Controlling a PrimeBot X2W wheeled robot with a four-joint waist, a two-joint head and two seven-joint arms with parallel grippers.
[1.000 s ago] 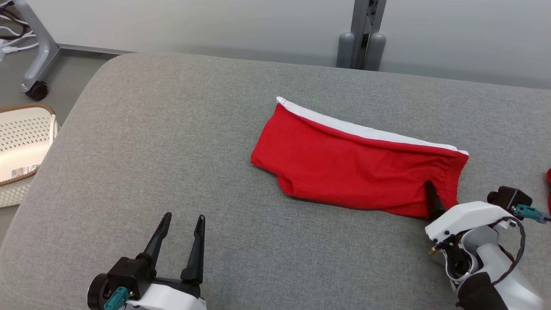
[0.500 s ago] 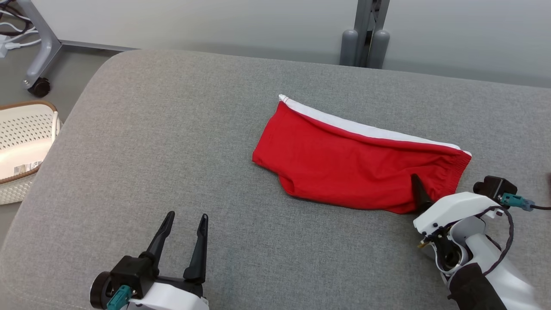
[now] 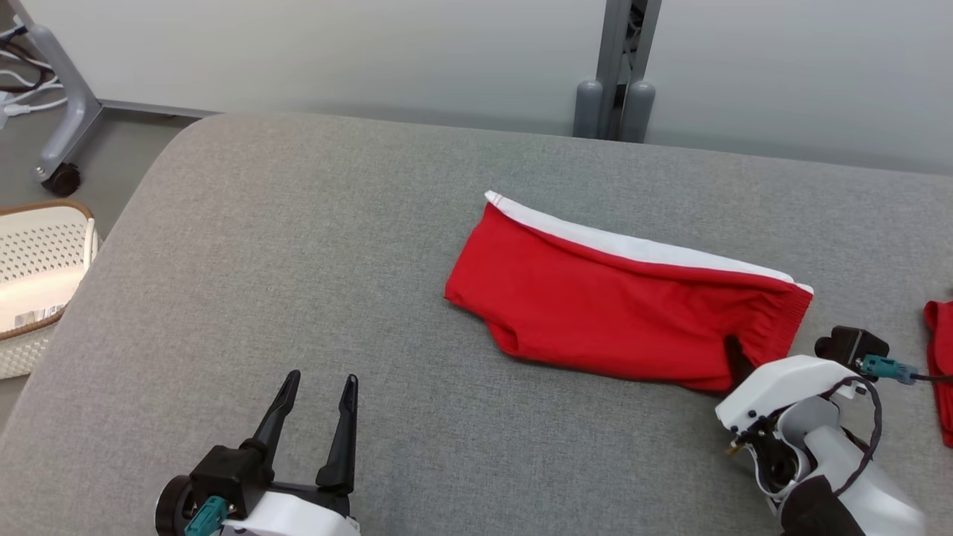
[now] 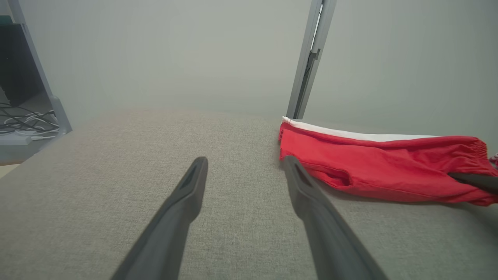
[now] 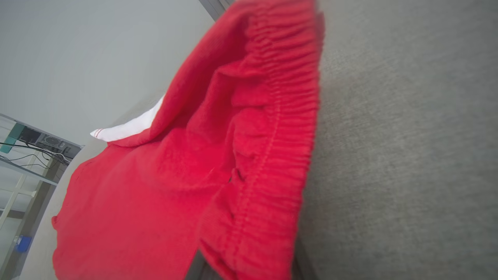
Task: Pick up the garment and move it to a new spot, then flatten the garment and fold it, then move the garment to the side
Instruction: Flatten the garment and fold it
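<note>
The garment (image 3: 610, 313) is a pair of red shorts with a white side stripe, lying folded on the grey cushion (image 3: 298, 260). It also shows in the left wrist view (image 4: 369, 163). My right gripper (image 3: 737, 353) sits at the near right corner, by the elastic waistband. One dark finger lies on top of the cloth. In the right wrist view the bunched waistband (image 5: 264, 155) covers the fingers, and the jaws look shut on it. My left gripper (image 3: 321, 378) hovers open over bare cushion at the near left, well clear of the shorts (image 4: 245, 160).
A white perforated basket (image 3: 37, 275) stands on the floor beyond the cushion's left edge. Another red cloth (image 3: 939, 357) shows at the right edge. A grey post (image 3: 614, 74) and a wheeled stand (image 3: 59, 112) are at the back.
The head camera has shifted, so the whole picture sits lower. My right gripper's jaws have closed on the waistband corner. The left gripper has not moved.
</note>
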